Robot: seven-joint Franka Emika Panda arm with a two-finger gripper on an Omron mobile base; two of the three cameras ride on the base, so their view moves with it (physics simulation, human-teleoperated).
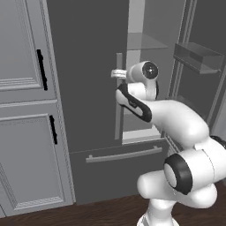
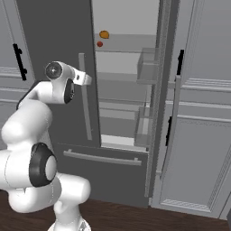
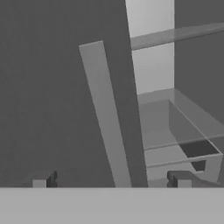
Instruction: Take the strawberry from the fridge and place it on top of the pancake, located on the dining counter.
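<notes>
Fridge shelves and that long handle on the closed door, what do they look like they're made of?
The fridge shelves look like clear glass or plastic: the back wall shows through them and their edges read as pale lines. The handle looks like brushed metal or painted plastic, a flat matte light-grey bar with no gleam. The render leaves both open.
</notes>
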